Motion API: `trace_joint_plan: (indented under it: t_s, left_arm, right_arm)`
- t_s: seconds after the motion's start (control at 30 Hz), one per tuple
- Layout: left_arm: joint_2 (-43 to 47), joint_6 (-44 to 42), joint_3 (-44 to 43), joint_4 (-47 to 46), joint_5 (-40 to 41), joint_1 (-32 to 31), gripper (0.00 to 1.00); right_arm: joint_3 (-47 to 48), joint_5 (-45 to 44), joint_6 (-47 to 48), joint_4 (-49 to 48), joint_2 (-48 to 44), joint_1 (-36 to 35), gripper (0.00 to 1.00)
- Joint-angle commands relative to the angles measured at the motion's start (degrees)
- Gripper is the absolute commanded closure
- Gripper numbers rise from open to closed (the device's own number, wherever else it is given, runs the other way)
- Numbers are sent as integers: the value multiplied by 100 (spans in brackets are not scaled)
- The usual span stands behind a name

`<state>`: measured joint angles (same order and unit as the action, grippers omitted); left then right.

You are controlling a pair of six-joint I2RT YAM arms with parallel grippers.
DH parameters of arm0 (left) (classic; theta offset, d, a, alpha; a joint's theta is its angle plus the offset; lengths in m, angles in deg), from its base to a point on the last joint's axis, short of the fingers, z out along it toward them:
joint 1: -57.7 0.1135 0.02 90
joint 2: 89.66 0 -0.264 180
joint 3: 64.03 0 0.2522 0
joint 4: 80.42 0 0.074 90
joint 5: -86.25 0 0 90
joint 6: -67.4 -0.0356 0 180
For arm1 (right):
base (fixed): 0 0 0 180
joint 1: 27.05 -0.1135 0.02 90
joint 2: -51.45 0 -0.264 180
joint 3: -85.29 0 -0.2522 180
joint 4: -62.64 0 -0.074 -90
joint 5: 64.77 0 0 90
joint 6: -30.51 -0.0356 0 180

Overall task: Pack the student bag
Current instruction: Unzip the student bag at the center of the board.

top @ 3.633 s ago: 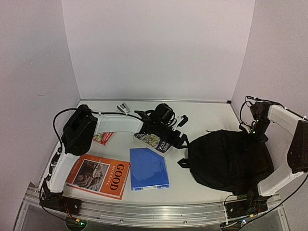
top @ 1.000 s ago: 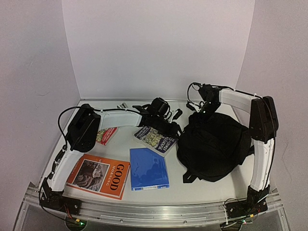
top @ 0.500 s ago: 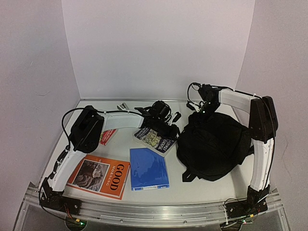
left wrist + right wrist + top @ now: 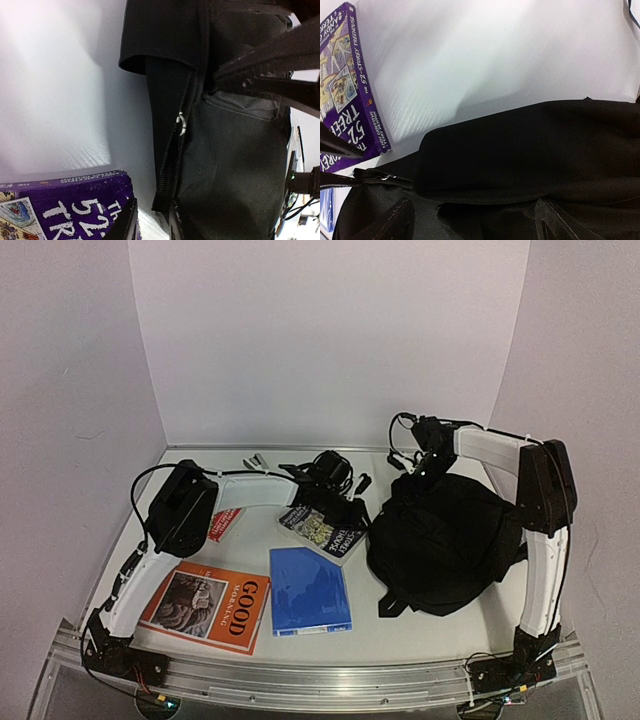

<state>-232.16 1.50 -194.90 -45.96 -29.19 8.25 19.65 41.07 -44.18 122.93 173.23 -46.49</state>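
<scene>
The student bag (image 4: 445, 540) lies black and rounded on the right half of the table. My left gripper (image 4: 355, 508) is at its left edge. In the left wrist view, the left gripper (image 4: 151, 220) has its jaws standing narrowly apart around a black webbing strap (image 4: 164, 197) of the bag (image 4: 235, 165). The right finger touches the strap; a slit of table shows beside the left finger. My right gripper (image 4: 425, 470) hovers over the bag's far top. There the right gripper (image 4: 477, 220) is wide open above the black flap (image 4: 520, 155), holding nothing.
A purple Treehouse book (image 4: 322, 530) lies just left of the bag, close under the left gripper. A blue book (image 4: 310, 590) and an orange "Good Morning" book (image 4: 207, 605) lie near the front. A small red book (image 4: 222, 523) sits under the left arm. White walls enclose the table.
The right arm swung from the far right to the bag's top, and the bag shifted left toward the centre. The left gripper moved to the bag's edge and its jaws narrowed around the strap.
</scene>
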Motion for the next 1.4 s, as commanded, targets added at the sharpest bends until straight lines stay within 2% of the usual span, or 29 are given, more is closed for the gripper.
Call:
trace_joint_plan:
  t_s: [0.0, 0.07, 0.57, 0.83, 1.0, 1.2, 1.3, 1.37]
  left_arm:
    - [278, -24, -3, -299, -83, 14, 93]
    - [347, -28, 100, -373, -83, 14, 100]
    - [1662, -82, 1560, -742, 129, -122, 100]
    - [1948, -554, 1878, -379, 175, -659, 100]
    - [2313, -687, 2268, -474, 124, -953, 100]
    - [2870, -669, 2868, -695, 82, -979, 100]
    - [2898, -663, 2968, -722, 263, -958, 100]
    - [2780, -648, 2852, -646, 363, -926, 100]
  right_arm:
    - [-22, -206, -33, -116, 135, -10, 17]
    - [-15, -252, -44, -135, 151, -11, 17]
    - [66, -1087, -205, -469, 599, 23, 20]
    - [202, -1159, -341, -532, 693, 173, 20]
    - [276, -1199, -374, -533, 783, 266, 20]
    - [417, -1149, -449, -528, 834, 468, 21]
    - [425, -735, -413, -482, 612, 512, 21]
    - [388, -136, -367, -334, 296, 507, 20]
